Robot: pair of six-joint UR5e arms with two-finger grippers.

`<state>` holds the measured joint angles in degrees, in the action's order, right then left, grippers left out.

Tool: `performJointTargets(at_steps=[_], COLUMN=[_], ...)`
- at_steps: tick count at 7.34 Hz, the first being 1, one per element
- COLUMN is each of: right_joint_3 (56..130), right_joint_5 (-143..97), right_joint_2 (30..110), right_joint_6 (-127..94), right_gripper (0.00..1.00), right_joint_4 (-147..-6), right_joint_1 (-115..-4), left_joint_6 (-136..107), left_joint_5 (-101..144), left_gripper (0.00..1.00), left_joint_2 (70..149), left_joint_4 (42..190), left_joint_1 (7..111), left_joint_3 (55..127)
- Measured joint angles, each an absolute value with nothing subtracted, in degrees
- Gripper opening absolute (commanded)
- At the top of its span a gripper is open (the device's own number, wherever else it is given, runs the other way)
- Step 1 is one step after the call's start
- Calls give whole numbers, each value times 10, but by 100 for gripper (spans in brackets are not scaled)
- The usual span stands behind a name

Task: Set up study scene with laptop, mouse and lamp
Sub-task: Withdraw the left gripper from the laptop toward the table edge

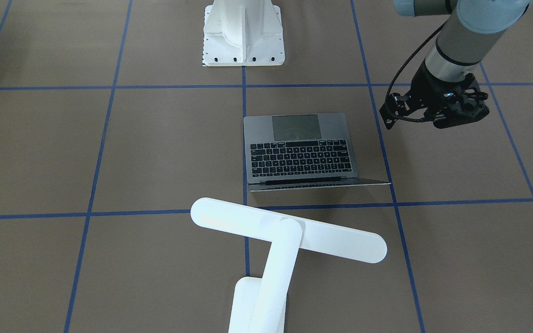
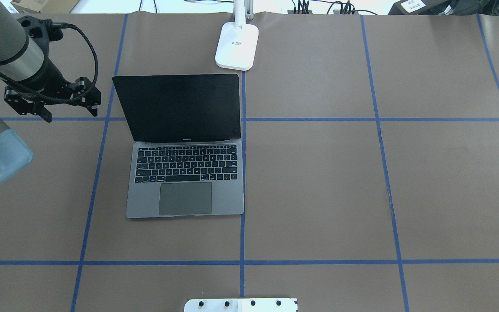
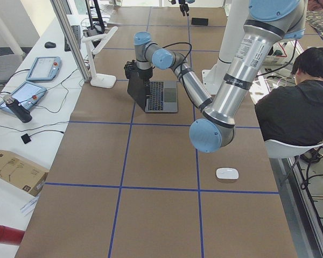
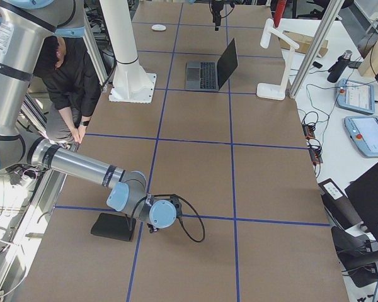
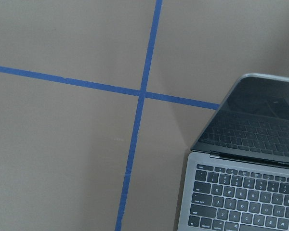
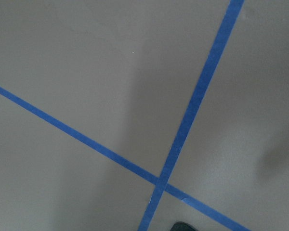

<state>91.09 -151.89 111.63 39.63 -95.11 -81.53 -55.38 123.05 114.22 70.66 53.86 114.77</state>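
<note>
Nearest the front-facing camera, the lamp [image 1: 289, 231] is stood just behind the screen of the open laptop [image 2: 184, 173] on the worktop [image 2: 319, 182]. At the laptop's left, the left hand [image 2: 52, 106] is held just beside the screen edge, with the mouse [image 3: 227, 173] laid well beyond. The right hand [image 4: 160, 214] is seen well off to the laptop's right; both hands are parted.

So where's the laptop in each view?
Front-facing: laptop centre.
Overhead: laptop left of centre.
Exterior left: laptop upper centre.
Exterior right: laptop top centre.
Left wrist: laptop lower right corner.
Right wrist: not in it.
Landmark: white lamp behind the screen, in all four exterior views.
</note>
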Motion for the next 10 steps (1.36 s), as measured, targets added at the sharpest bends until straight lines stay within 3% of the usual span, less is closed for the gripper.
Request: performJointTargets(at_steps=[10], right_joint_3=[822], right_joint_5=[-1522], right_joint_2=[1121], right_joint_6=[450], right_gripper=[100], right_joint_4=[-952], right_joint_1=[-789], left_joint_6=[-555], left_joint_5=[1230], left_gripper=[100], left_joint_2=[1147], left_joint_4=[707], left_joint_1=[538], left_joint_3=[1149])
